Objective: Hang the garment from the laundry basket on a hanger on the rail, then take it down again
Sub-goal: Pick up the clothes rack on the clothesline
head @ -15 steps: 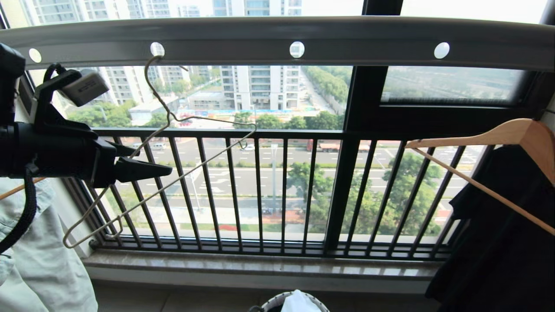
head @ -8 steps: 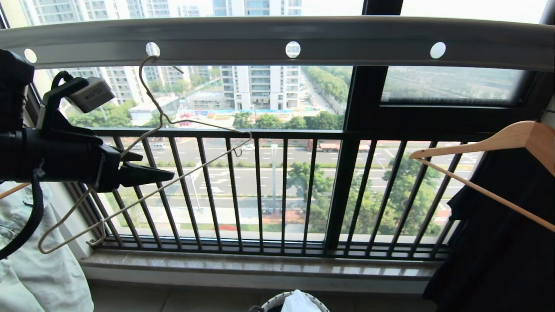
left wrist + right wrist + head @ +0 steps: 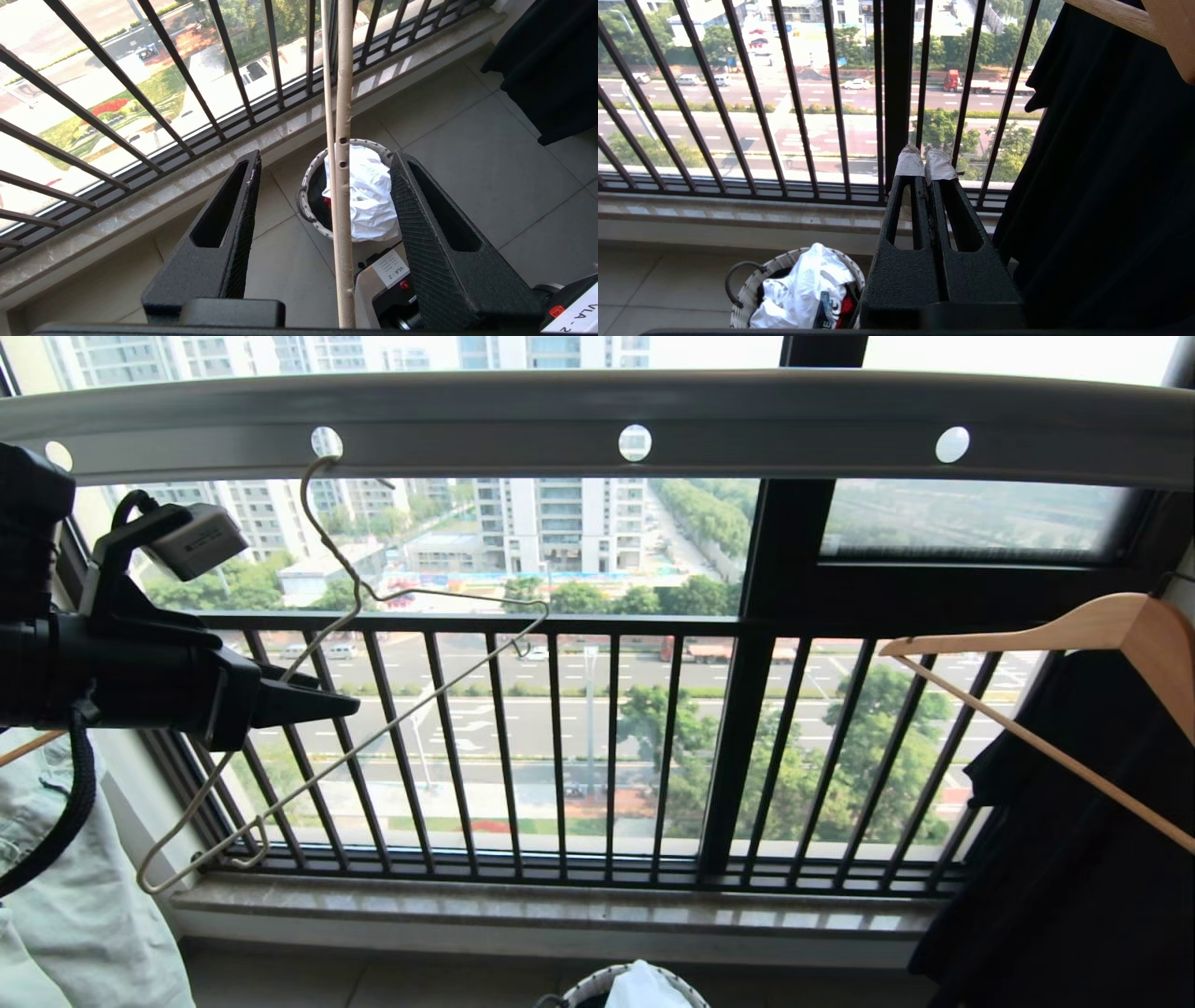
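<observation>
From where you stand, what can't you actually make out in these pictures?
- Whether the left gripper touches the wire hanger passing between its fingers: left wrist view, unclear.
- The T-shirt logo: right wrist view, crumpled and too small to read.
- The laundry basket: head view, cut off by the bottom edge.
- The wooden hanger hook: head view, cut off at the right edge.
- The part of the wire hanger's hook behind the rail: head view, hidden.

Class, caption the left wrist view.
Open left gripper straddles the wire hanger above the laundry basket.
</observation>
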Tool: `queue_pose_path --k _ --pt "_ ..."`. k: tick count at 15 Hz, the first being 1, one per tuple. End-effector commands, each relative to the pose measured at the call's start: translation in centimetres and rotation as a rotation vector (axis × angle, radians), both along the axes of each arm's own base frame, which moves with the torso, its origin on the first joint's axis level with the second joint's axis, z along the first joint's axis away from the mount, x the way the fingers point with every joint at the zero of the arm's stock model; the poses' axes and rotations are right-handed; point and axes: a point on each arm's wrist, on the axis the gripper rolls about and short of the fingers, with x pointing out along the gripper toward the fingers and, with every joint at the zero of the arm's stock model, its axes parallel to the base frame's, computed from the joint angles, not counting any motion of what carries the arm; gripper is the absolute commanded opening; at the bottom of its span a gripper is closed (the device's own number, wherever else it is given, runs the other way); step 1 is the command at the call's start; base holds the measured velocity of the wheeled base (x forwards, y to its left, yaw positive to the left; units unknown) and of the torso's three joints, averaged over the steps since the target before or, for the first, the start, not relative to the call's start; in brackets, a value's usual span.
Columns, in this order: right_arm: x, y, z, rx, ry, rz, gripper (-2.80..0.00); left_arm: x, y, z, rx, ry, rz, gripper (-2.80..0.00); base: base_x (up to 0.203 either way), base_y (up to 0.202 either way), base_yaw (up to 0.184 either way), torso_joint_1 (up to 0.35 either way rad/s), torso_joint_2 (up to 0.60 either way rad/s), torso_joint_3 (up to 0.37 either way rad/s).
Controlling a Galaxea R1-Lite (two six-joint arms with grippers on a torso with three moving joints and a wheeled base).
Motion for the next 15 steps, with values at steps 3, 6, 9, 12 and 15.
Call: queue_pose_path --k 3,6,9,12,15 --pt "0.0 0.0 0.0 0.0 0.0 0.001 -2.8 -0.07 -0.01 0.03 0.0 -0.001 -0.003 -2.8 0.0 0.0 0.0 0.0 0.0 0.0" --pt "0.0 0.0 -0.01 0.0 0.001 0.001 -2.8 -0.2 0.0 -0.05 0.0 -0.001 -0.003 -2.8 0.0 0.0 0.0 0.0 0.0 0.0" --pt "0.0 0.0 -0.02 0.0 0.001 0.001 -2.8 -0.33 0.0 0.09 -0.001 -0.006 -0.003 -2.8 0.0 0.0 0.0 0.0 0.0 0.0" --pt "0.0 0.0 0.0 0.0 0.0 0.001 -2.8 -0.55 -0.02 0.28 -0.001 -0.015 -0.005 -2.8 0.0 0.0 0.0 0.0 0.0 0.0" --pt "0.0 0.0 -0.02 0.0 0.001 0.001 -2.8 -0.86 0.02 0.51 -0.001 -0.025 -0.003 -2.8 0.0 0.0 0.0 0.0 0.0 0.0"
